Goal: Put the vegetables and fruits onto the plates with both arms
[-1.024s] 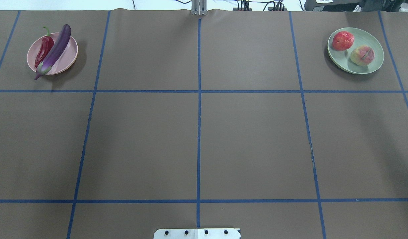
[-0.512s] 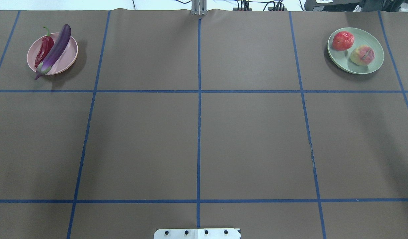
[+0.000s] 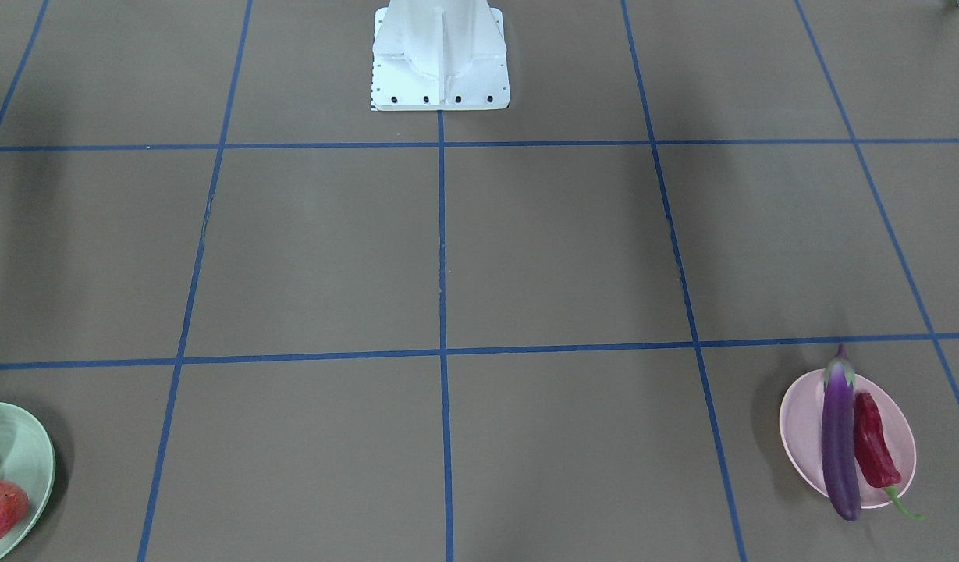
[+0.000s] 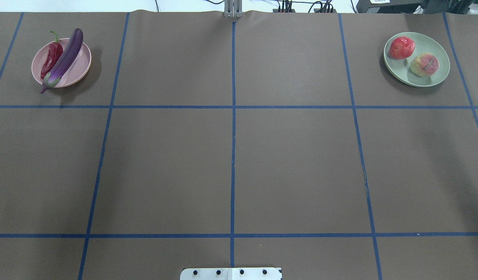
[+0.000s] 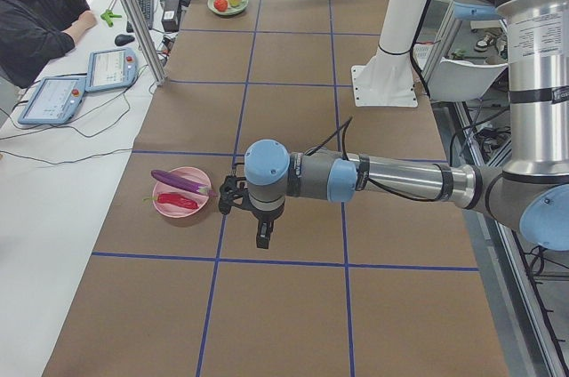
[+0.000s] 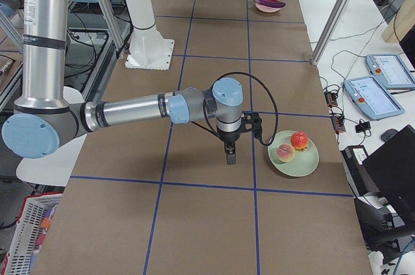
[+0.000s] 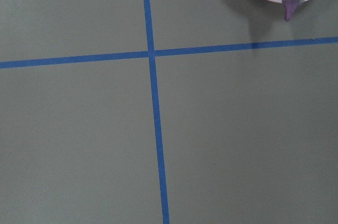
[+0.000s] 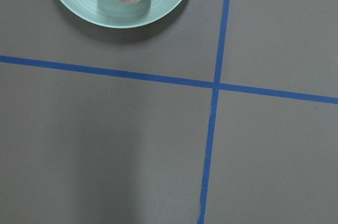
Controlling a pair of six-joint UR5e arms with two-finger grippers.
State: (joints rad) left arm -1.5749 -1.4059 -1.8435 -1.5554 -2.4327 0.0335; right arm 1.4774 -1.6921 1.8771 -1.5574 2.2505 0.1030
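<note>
One bench, brown-covered and gridded in blue tape, carries all items. Two arms reach out low over it: the left arm ends with its left pincer hanging tip-down above bare bench just beside the pink plate; the right arm holds its right pincer likewise just beside the mint plate. Both pincers show only in the side views, so I cannot tell how wide either stands; nothing is seen in either. The pink plate sits far left and the mint plate far right, well apart. The eggplant lies diagonally across the pink plate, with its green cap overhanging the near rim and its tip over the far rim. The chili pepper lies beside it on its left, touching or nearly so, stem past the far rim. On the mint plate, the pomegranate rests at the far left and the peach to the right, near each other. Assessment: placement appears complete. Should any item need resetting, the eggplant looks light but glossy and apt to slip or pivot, and is best taken across its middle. The chili looks soft and light: take it mid-body, gently. Both fruits would roll and want a grip across the widest part, the peach lightly, as it may bruise.
</note>
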